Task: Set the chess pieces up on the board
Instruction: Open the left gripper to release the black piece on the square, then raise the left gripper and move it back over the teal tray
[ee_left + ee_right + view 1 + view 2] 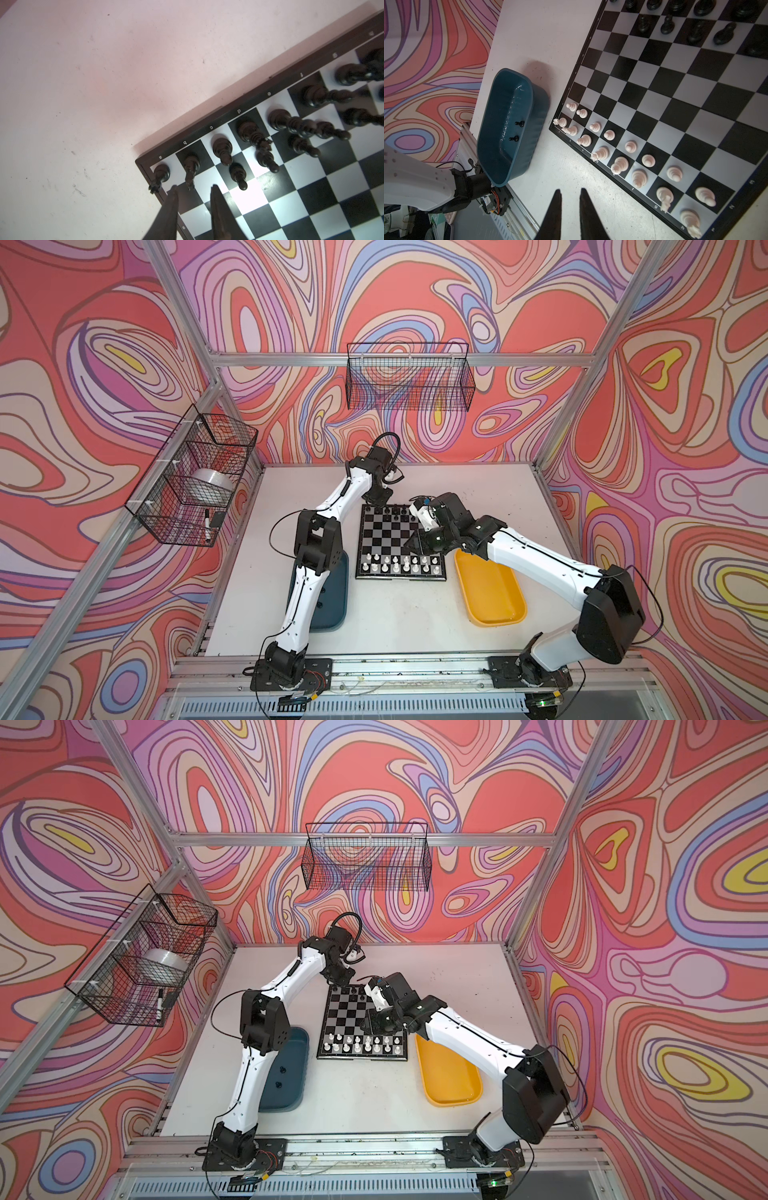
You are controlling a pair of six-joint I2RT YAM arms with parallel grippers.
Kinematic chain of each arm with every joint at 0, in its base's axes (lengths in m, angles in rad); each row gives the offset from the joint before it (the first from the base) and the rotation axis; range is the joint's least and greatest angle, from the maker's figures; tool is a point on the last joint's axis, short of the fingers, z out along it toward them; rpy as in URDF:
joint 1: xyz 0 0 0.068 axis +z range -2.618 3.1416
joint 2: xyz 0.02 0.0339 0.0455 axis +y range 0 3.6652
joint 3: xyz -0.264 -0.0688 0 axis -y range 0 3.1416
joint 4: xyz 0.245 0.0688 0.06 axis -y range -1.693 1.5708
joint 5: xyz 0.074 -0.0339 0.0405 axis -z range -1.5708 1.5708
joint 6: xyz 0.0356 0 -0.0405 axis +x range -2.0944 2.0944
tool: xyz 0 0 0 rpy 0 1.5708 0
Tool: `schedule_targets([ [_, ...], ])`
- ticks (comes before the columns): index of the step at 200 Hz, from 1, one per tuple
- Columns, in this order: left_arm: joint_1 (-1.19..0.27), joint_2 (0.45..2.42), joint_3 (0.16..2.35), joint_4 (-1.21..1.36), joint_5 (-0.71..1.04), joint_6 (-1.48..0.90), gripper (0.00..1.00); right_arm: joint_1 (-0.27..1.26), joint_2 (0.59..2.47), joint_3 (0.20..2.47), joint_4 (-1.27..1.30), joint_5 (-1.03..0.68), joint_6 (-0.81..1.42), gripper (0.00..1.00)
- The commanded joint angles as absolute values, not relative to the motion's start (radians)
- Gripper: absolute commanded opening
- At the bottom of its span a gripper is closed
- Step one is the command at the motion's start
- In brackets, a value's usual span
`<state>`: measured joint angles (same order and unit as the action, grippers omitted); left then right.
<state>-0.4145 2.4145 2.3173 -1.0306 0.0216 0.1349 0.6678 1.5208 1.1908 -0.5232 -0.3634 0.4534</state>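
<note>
We see the left pincer [194,187] narrowly parted and empty above a corner of the board [384,537], beside black chess pieces [222,147]; the right pincer [570,190], likewise narrow, holds nothing.

Clad in glossy white shells along the long links of the left arm [301,597] and right arm [540,560], with blocky matte-black housings [609,614] at the joints. Dotted with small dark screw holes [393,160] on the white casing. Trailed by thin black cables [270,536], plus a thicker arched cable loop [386,434]. Bolted to black base plates [322,668], with red and orange wires [496,195] at the left one. Tipped, on left gripper [194,187] and right gripper [570,191] alike, with dark tapering fingers [552,214].
</note>
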Motion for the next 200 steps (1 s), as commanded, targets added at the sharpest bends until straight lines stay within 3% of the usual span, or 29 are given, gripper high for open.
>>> schedule_targets([
  [1, -0.434, 2.334, 2.323, -1.069, 0.037, 0.136, 0.30, 0.663, 1.510, 1.215, -0.520, -0.357, 0.439, 0.17],
  [91, -0.435, 2.169, 2.202, -1.111, 0.056, 0.180, 0.44, 0.663, 1.457, 1.275, -0.612, -0.393, 0.433, 0.19],
  [200, -0.431, 1.847, 1.821, -1.133, 0.025, 0.285, 0.49, 0.663, 1.436, 1.295, -0.669, -0.443, 0.418, 0.19],
])
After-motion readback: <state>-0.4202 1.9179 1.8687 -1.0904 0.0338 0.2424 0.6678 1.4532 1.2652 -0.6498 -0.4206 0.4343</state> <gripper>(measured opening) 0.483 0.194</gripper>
